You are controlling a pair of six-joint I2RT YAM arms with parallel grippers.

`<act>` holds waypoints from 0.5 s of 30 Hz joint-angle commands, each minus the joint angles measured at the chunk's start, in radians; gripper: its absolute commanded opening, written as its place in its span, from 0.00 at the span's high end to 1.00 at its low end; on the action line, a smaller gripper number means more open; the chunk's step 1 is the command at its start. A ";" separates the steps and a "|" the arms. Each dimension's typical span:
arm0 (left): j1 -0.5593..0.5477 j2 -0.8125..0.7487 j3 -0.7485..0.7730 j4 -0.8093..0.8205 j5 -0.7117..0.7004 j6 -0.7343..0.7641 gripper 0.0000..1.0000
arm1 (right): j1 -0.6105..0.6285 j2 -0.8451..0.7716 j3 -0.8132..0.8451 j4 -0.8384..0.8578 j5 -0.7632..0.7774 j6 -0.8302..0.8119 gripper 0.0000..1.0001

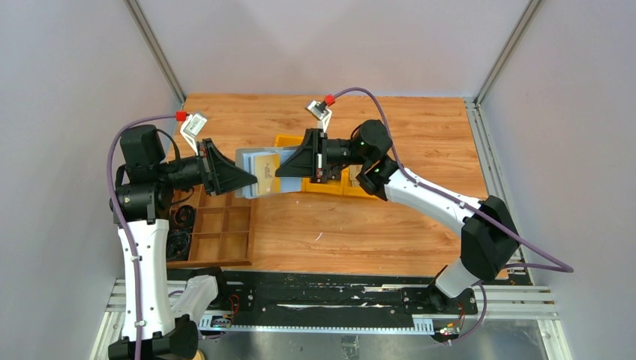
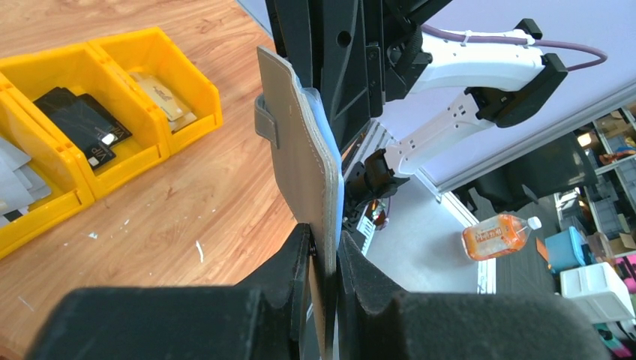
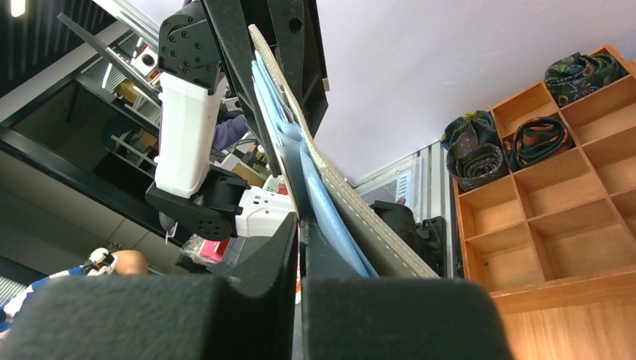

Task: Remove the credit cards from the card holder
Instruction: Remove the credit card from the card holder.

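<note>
The grey-blue card holder (image 1: 244, 161) hangs in the air above the table, open, with a tan credit card (image 1: 264, 163) sticking out of its pocket. My left gripper (image 1: 253, 181) is shut on the holder's edge. In the left wrist view the holder (image 2: 300, 150) stands edge-on between my left gripper's (image 2: 324, 251) fingers, its closing tab (image 2: 264, 120) on the left. My right gripper (image 1: 279, 171) is shut on the card's free end. In the right wrist view my right gripper (image 3: 298, 225) pinches a thin edge, and the holder (image 3: 360, 217) lies against the right finger.
Yellow bins (image 2: 187, 82) stand behind the holder and hold several loose cards, black (image 2: 79, 124) and tan (image 2: 169, 101). A brown wooden compartment tray (image 1: 221, 232) sits at the left near the front; rolled items fill some compartments (image 3: 480, 150).
</note>
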 commanded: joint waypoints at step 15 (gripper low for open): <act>0.002 0.026 0.048 -0.008 -0.121 -0.026 1.00 | -0.104 -0.050 -0.142 0.274 -0.028 0.162 1.00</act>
